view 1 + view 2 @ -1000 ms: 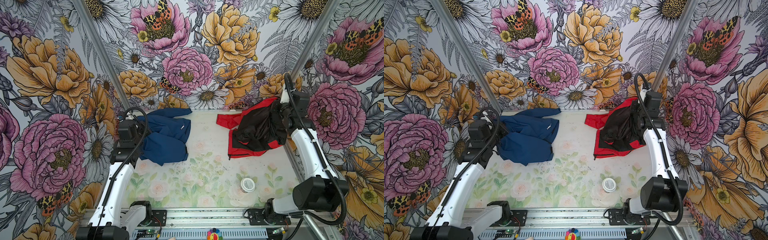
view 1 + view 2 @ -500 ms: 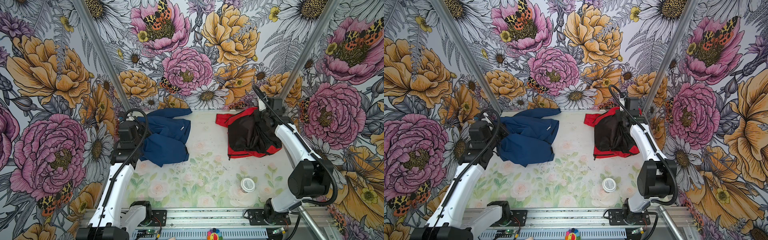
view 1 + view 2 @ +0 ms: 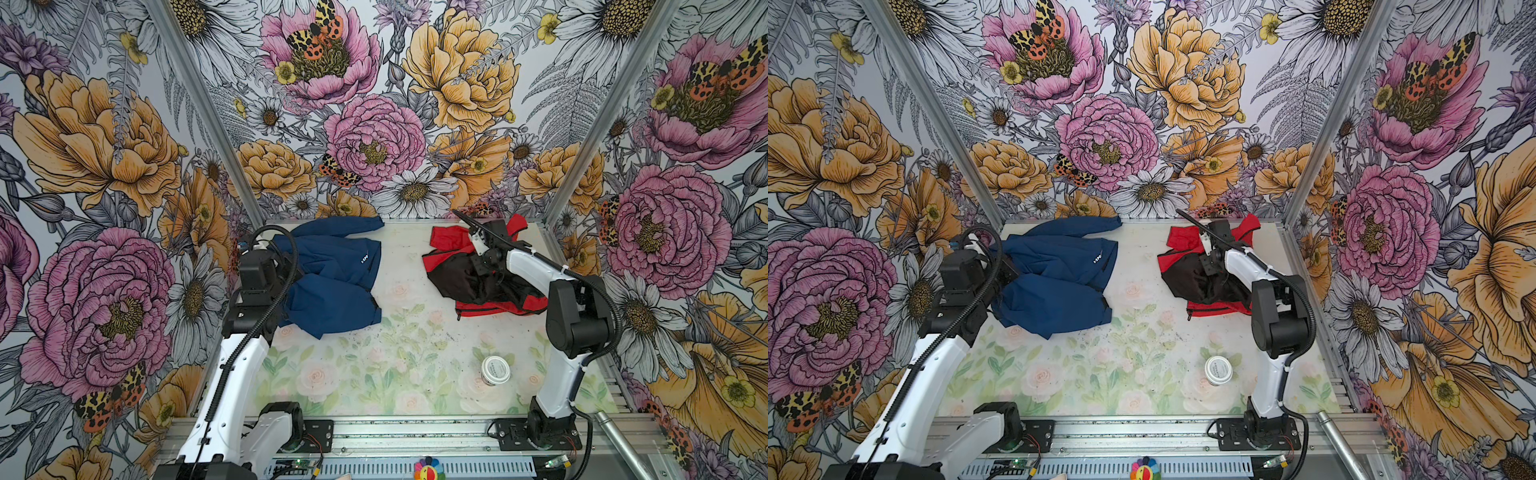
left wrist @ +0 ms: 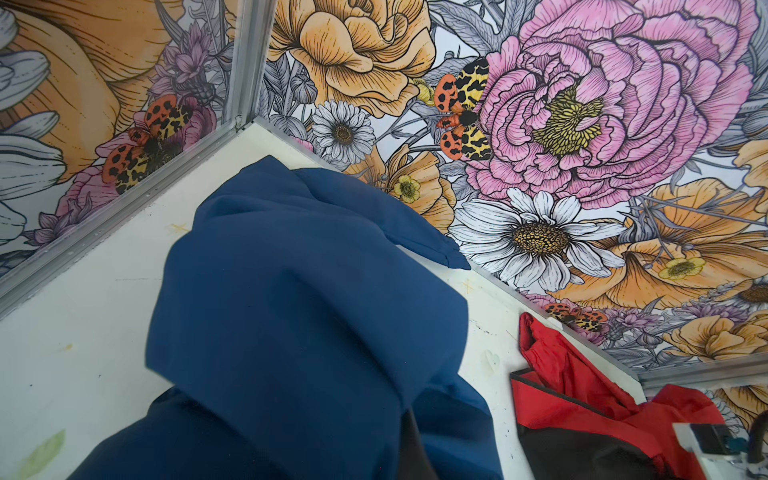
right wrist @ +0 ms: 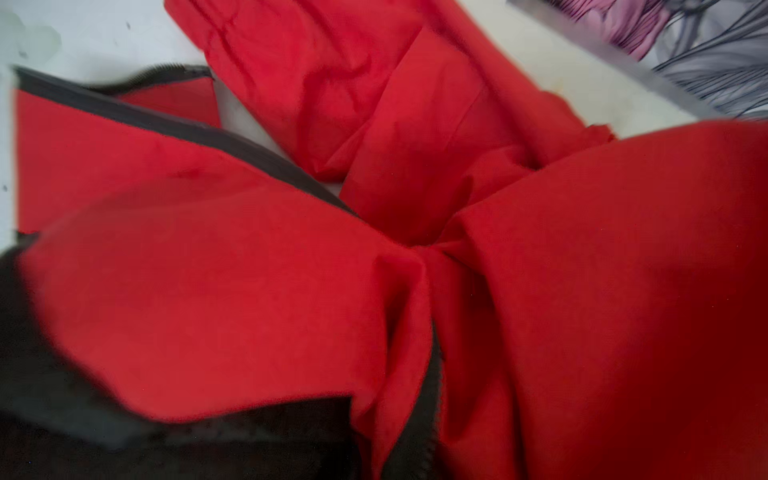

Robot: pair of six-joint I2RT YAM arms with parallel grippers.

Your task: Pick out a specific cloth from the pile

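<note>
The thin red-and-black windbreaker jacket [image 3: 446, 243] is crumpled at two o'clock on the floral-printed counter [image 3: 415, 361]; the right jaws over it cannot be judged; the left jaws are closed at the thin navy blue jacket [image 3: 332, 299].

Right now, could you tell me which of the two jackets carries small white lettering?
The navy blue jacket, on the left in both top views: white lettering sits near its right edge. The red and black jacket shows none.
</note>
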